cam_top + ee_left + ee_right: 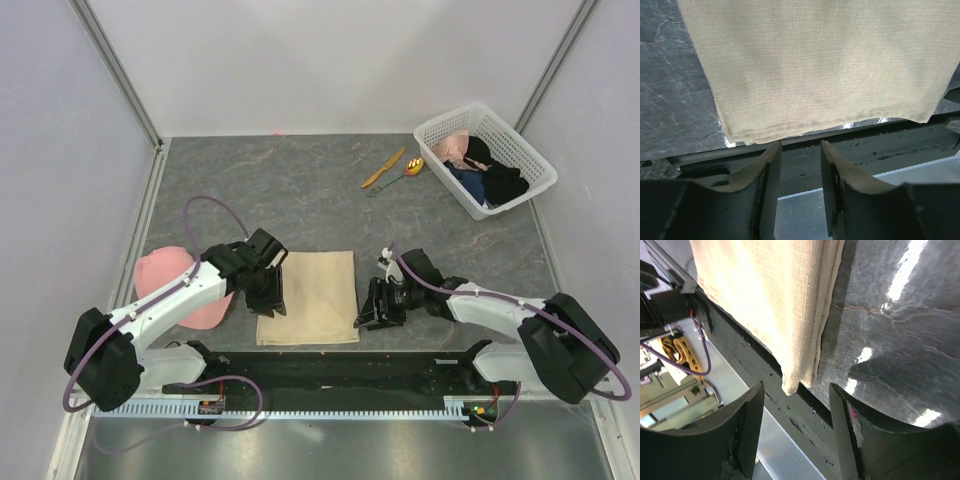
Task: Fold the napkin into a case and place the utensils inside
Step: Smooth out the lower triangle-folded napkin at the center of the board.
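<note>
Across the whole work area runs a grey, stone-patterned counter (300,180), walled on three sides by pale panels. At its far right corner stands a white slatted basket (521,139), set at an angle and holding dark and pink clothes (490,180). Next in size, the napkin (310,295), plain beige cloth, lies flat at the near centre of the counter in an upright rectangle. Stacked layers show along its right edge in the right wrist view, so it is folded. Its near edge sits at the counter's near border, just above the black base rail. A pink cap (160,270) rests on the counter at the near left, partly covered by the left arm and close to the napkin. The left gripper (800,147) is at the napkin's left edge near its near-left corner, with its jaws apart and nothing between them. The right gripper (796,390) is just beside the napkin's near-right corner. Its jaws stand wide apart, and the cloth corner lies beyond the tips, unclamped. The utensils lie at the far side of the counter, well apart from the napkin and near the basket. The orange knife (384,168) lies on a diagonal, and just beside it is the spoon (393,180), its yellow-orange bowl toward the basket and its thin green handle pointing away.
</note>
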`<move>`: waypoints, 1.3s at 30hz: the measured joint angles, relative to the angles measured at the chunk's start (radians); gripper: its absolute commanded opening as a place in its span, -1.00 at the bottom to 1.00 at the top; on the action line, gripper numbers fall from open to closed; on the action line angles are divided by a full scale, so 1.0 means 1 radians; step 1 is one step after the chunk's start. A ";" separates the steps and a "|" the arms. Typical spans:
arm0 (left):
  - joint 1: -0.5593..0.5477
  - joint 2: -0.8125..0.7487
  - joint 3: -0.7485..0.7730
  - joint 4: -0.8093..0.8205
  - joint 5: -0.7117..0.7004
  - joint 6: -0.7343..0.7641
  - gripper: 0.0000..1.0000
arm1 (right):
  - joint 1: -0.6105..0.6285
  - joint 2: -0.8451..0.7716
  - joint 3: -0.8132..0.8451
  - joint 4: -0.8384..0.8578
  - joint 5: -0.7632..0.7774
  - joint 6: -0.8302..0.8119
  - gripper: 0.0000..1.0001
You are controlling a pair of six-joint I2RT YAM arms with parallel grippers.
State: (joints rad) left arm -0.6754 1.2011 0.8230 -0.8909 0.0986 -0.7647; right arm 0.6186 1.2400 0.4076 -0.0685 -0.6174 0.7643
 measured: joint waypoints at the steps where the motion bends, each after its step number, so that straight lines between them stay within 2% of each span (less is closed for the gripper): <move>1: 0.005 0.000 -0.007 0.002 0.000 0.003 -0.25 | 0.007 0.023 0.008 0.003 -0.005 -0.006 0.22; 4: 0.016 0.004 -0.023 0.005 0.000 0.005 -0.23 | 0.033 0.085 0.015 0.011 -0.015 -0.013 0.12; 8: 0.029 0.021 -0.051 0.008 -0.011 0.005 -0.21 | 0.050 0.133 0.015 0.031 -0.045 -0.013 0.09; 15: 0.040 0.053 -0.102 0.003 -0.026 -0.003 -0.16 | 0.050 0.217 0.012 0.105 -0.094 -0.027 -0.40; 18: 0.040 0.056 -0.106 -0.002 -0.040 -0.019 0.06 | 0.050 0.242 0.000 0.144 -0.113 -0.029 -0.60; 20: 0.041 0.043 -0.106 -0.003 -0.045 -0.034 0.32 | 0.050 0.248 -0.010 0.165 -0.121 -0.032 -0.70; 23: 0.041 -0.010 -0.111 -0.010 -0.053 -0.074 0.37 | 0.050 0.250 -0.015 0.174 -0.122 -0.034 -0.84; 26: 0.043 -0.033 -0.126 -0.012 -0.063 -0.118 0.31 | 0.045 0.249 -0.020 0.179 -0.122 -0.037 -0.89; 31: 0.050 -0.003 -0.171 0.004 -0.064 -0.172 0.28 | 0.001 0.238 -0.039 0.181 -0.137 -0.042 -0.89; 34: 0.051 0.015 -0.188 0.008 -0.065 -0.191 0.26 | -0.014 0.236 -0.040 0.174 -0.145 -0.055 -0.74; 38: 0.051 0.028 -0.208 0.024 -0.063 -0.204 0.19 | -0.021 0.226 -0.036 0.152 -0.147 -0.062 -0.16; 39: 0.051 0.030 -0.211 0.029 -0.062 -0.206 0.18 | -0.027 0.217 -0.031 0.138 -0.149 -0.061 -0.11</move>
State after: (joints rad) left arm -0.6247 1.2312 0.6117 -0.8623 0.0364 -0.9703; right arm 0.5911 1.4570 0.3771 0.0696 -0.7666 0.7033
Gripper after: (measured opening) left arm 0.607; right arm 0.300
